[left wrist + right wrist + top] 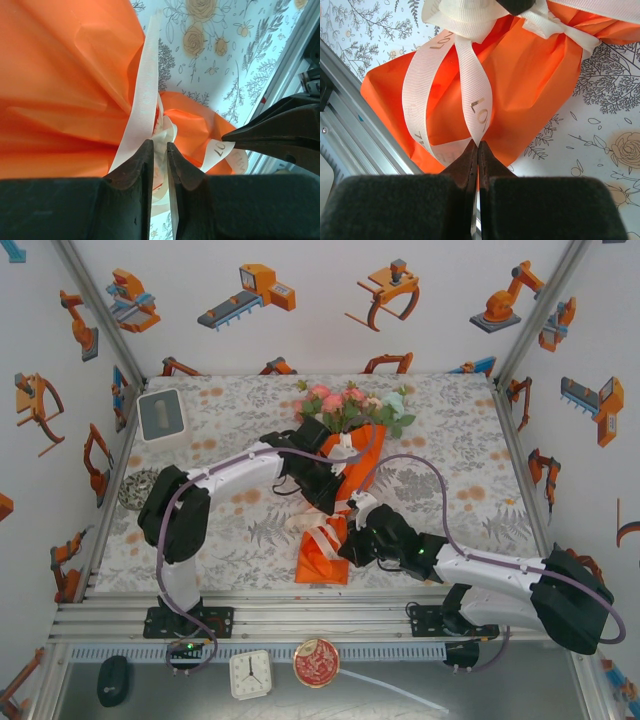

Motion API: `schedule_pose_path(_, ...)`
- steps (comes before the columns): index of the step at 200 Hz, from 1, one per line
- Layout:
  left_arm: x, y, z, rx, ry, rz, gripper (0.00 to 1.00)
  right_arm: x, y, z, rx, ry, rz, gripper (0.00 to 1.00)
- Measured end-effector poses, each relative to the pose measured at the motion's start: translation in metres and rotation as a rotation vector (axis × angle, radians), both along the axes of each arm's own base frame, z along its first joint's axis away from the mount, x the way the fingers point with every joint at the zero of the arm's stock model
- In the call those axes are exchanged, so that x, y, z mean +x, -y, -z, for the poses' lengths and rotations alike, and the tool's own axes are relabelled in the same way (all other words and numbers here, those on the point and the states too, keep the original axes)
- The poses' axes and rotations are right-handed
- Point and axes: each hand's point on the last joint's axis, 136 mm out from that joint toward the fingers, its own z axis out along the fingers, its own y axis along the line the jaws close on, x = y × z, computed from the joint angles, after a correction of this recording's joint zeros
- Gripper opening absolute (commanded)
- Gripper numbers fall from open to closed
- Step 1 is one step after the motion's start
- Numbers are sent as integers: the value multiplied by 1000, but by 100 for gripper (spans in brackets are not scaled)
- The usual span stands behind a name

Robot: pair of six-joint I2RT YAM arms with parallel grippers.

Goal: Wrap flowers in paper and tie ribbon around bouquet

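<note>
The bouquet (366, 446) lies slantwise mid-table, its flowers (346, 406) pointing to the far side and the orange paper (322, 560) tapering toward the near rail. A cream ribbon (320, 536) is knotted around the narrow part. My left gripper (338, 502) reaches down over the cone; in the left wrist view its jaws (160, 150) are closed to a narrow slit with the ribbon (142, 95) running between them. My right gripper (356, 532) sits just right of the knot. In the right wrist view it (478, 145) pinches the tip of a lettered ribbon loop (476, 100) over the paper (530, 85).
A white box (160, 415) stands at the far left, with a metal coil (135, 488) by the left wall. The aluminium rail (350, 115) runs close in front of the paper's end. A clock (250, 673), a red tin (316, 662) and a black mouse (113, 680) lie in front of the rail.
</note>
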Motion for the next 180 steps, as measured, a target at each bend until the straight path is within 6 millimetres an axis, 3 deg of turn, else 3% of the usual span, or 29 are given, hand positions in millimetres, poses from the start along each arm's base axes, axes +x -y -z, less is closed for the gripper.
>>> schedule_pose_path(42,-6,5,3,-20,-39,21,23,0,0,0,0,0,0,0)
schedule_pose_path(67,-7,5,5,-19,-48,26,13,0,0,0,0,0,0,0)
schedule_pose_path(86,-8,5,4,-23,-53,30,0,0,0,0,0,0,0,0)
schedule_pose_path(135,-5,9,-1,-45,-57,5,0,0,0,0,0,0,0,0)
schedule_pose_path(180,10,17,-28,-124,-22,-63,0,0,0,-1,2,2,0,0)
